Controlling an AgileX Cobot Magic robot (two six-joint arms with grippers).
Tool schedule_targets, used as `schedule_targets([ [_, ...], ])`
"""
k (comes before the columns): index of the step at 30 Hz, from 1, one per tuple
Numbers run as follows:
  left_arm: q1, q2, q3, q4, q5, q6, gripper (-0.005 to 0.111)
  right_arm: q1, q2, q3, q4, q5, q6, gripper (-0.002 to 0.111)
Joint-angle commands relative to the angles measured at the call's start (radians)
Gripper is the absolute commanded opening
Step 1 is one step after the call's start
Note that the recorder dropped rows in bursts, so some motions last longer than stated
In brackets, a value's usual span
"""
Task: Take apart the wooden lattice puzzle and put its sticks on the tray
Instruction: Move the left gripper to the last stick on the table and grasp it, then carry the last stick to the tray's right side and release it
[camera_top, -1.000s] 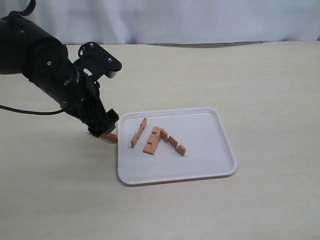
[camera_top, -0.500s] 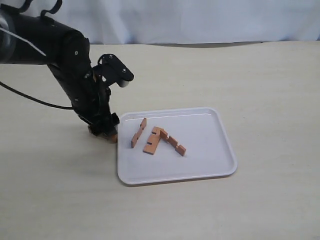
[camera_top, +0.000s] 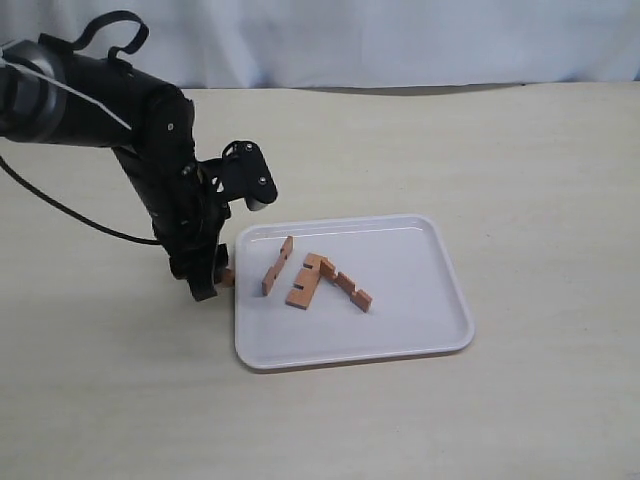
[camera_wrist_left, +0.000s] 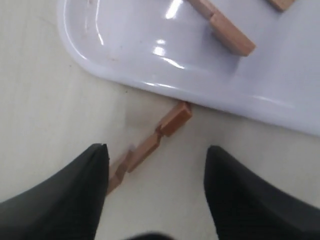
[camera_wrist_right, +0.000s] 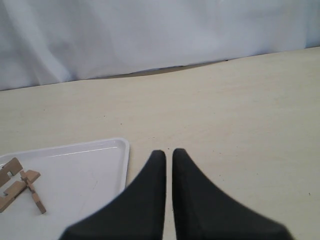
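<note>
No assembled lattice shows; the sticks lie apart. Three reddish-brown sticks (camera_top: 304, 280) rest on the white tray (camera_top: 420, 300), left of its middle. A fourth stick (camera_top: 227, 277) lies on the table just outside the tray's left rim. My left gripper (camera_top: 205, 286) points down beside it. In the left wrist view the left gripper (camera_wrist_left: 157, 149) is open, and the stick (camera_wrist_left: 172, 122) lies flat between the fingers, one end near a fingertip (camera_wrist_left: 97, 160) and the other near the tray (camera_wrist_left: 125, 45). My right gripper (camera_wrist_right: 168, 155) is shut on nothing, beside the tray (camera_wrist_right: 75, 170).
The beige table (camera_top: 520, 180) extends around the tray. A pale cloth backdrop (camera_top: 400, 40) closes the far side. The left arm's black cable (camera_top: 70, 215) trails over the table at the left. The right arm is outside the exterior view.
The left arm has swung right and turned its wrist, so the gripper now points more steeply down next to the stick on the table. The tray's sticks have not moved.
</note>
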Motion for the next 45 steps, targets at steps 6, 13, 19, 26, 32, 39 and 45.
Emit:
schedule_targets([
  [6, -0.003, 0.012, 0.07, 0.027, -0.152, 0.016, 0.054, -0.004, 0.008, 0.004, -0.001, -0.013, 0.001, 0.005],
  [13, -0.003, 0.012, 0.07, 0.024, -0.154, 0.014, 0.054, -0.004, 0.008, 0.004, -0.001, -0.013, 0.001, 0.005],
  [19, -0.003, 0.012, 0.07, 0.024, -0.145, 0.014, 0.054, -0.004, 0.008, 0.004, -0.001, -0.013, 0.001, 0.005],
  [26, -0.001, 0.014, 0.07, 0.022, -0.152, 0.003, 0.054, -0.004, 0.008, 0.004, -0.001, -0.013, 0.001, 0.005],
  [32, 0.002, 0.025, 0.07, 0.022, -0.15, -0.009, 0.054, -0.004, 0.008, 0.004, -0.001, -0.013, 0.001, 0.005],
  [39, 0.002, 0.032, 0.07, 0.061, -0.151, -0.009, 0.01, -0.004, 0.008, 0.004, -0.001, -0.013, 0.001, 0.005],
  [45, 0.002, 0.004, 0.051, 0.101, 0.009, -0.009, 0.0, -0.004, 0.008, 0.004, -0.001, -0.013, 0.001, 0.005],
])
